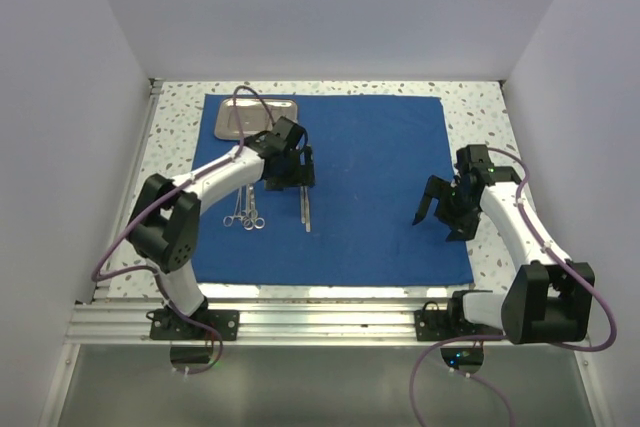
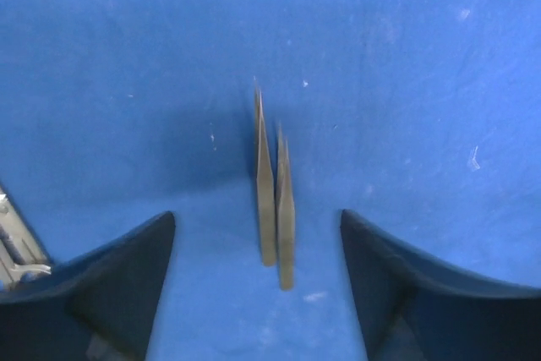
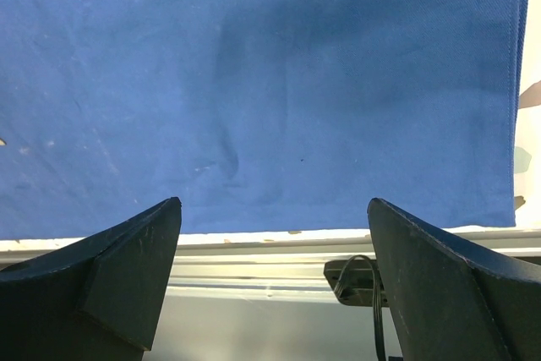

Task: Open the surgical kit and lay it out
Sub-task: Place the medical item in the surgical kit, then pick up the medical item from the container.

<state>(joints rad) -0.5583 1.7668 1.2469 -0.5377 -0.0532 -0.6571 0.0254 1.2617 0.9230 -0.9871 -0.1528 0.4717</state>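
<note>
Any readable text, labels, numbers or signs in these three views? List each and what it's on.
None can be read in any view.
cloth: plain blue, no print.
tray: bare steel; any stamp is too small to tell.
tweezers: no marking visible, and the view is slightly blurred.
left arm and right arm: no label or number visible.

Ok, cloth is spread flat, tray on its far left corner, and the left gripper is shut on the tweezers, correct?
No. The left gripper is open; the left wrist view shows the tweezers lying loose on the cloth between its fingers. The cloth is spread flat, with the tray on its far left corner.
</note>
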